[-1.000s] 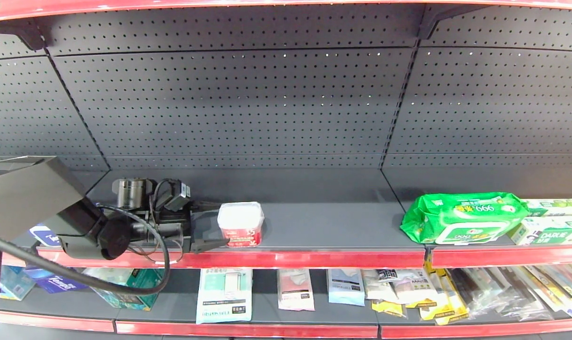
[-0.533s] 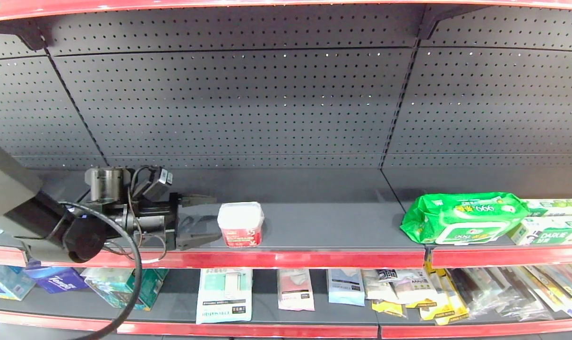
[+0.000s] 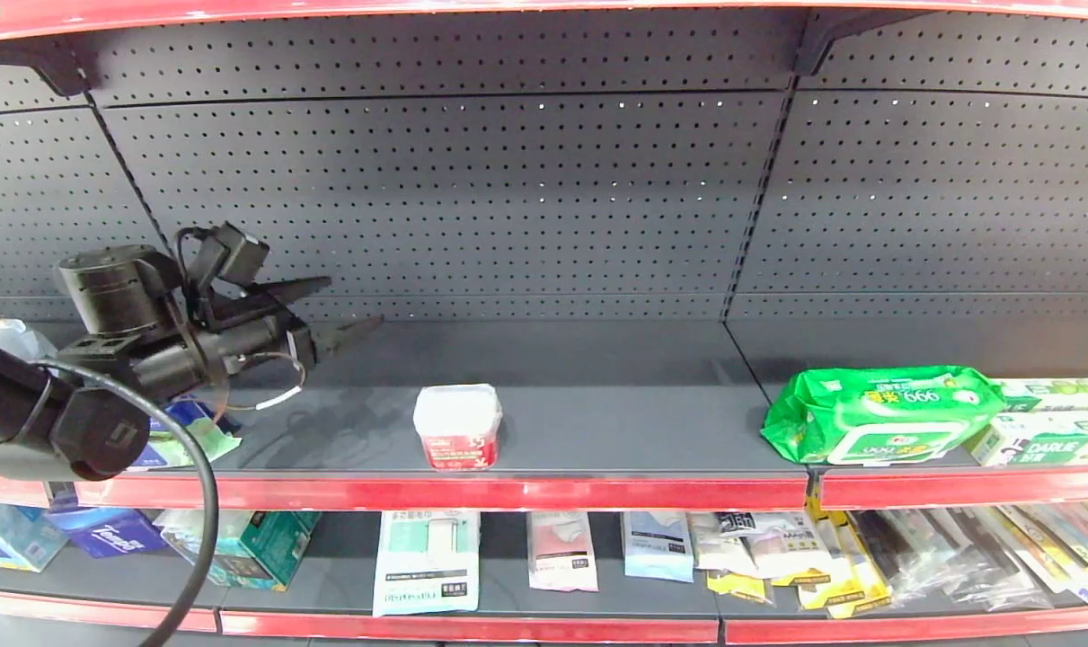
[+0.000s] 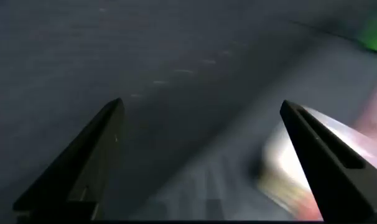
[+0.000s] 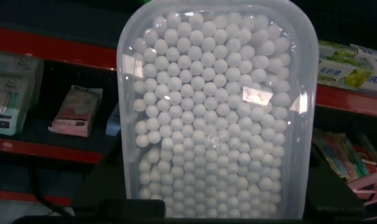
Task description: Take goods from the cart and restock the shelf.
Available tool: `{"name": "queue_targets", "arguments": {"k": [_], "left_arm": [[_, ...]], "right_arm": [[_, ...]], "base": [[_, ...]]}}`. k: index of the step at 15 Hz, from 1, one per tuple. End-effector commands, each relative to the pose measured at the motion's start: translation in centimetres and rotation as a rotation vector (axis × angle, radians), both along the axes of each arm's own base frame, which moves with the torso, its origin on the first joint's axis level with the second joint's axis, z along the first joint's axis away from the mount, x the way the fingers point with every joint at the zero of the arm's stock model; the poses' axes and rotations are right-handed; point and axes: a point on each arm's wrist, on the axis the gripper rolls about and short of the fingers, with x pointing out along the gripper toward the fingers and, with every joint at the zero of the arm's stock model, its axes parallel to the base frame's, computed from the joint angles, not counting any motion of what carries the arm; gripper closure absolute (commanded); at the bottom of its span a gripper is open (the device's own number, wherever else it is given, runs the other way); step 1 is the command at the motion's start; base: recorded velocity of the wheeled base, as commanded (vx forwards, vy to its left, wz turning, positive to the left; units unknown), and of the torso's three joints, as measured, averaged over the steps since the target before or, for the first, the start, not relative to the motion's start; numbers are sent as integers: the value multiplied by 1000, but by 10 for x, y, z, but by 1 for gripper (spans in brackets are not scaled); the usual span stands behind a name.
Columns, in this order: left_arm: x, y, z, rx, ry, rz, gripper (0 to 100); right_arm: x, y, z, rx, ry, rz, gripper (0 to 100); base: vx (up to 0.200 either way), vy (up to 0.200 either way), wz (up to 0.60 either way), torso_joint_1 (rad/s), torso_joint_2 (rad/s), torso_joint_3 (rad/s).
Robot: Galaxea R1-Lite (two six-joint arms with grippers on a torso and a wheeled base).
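**Left arm free, clear box goes next**

The shelf [image 3: 615, 422] has a wide bare part between the green pack [image 3: 880, 413] on the right and the small tub [image 3: 457, 425], which stands left of the middle, near the front lip. I think that is where the clear box [image 5: 216, 93] in my right gripper [image 5: 216, 186] should go next — set down flat and slowly. My left gripper [image 3: 350, 304] hangs above the shelf to the tub's left, spread wide and holding nothing. I would keep it high and draw it away so it can't bump the tub.

The shelf is flat dark metal with a red front lip and a back wall full of little holes. The pack is soft, puffy and shiny. The box is hard see-through plastic with round corners — stuffed with tiny white balls. The tub is squarish, white on top and red below.
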Motion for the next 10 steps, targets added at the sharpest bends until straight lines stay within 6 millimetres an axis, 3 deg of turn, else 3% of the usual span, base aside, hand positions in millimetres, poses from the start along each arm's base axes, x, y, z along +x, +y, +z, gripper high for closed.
{"name": "queue_targets", "arguments": {"k": [1, 2, 3, 4, 7, 10], "left_arm": [[-2, -5, 20, -83, -73, 287, 0], [-4, -1, 19, -82, -52, 498, 0], [-11, 1, 21, -87, -46, 561, 0], [-22, 3, 22, -101, -34, 571, 0], [-86, 5, 18, -93, 43, 510, 0], [-132, 3, 15, -94, 63, 424, 0]], "right_arm": [[0, 0, 0, 2, -1, -1, 100], [0, 0, 0, 4, -1, 0, 100], [0, 0, 0, 4, -1, 0, 100], [0, 0, 0, 5, -1, 0, 100], [0, 0, 0, 43, 2, -4, 100], [0, 0, 0, 59, 3, -24, 100]], "base": [[0, 0, 0, 0, 0, 0], [0, 0, 0, 0, 0, 0], [0, 0, 0, 0, 0, 0], [0, 0, 0, 0, 0, 0], [0, 0, 0, 0, 0, 0], [0, 0, 0, 0, 0, 0]]}}
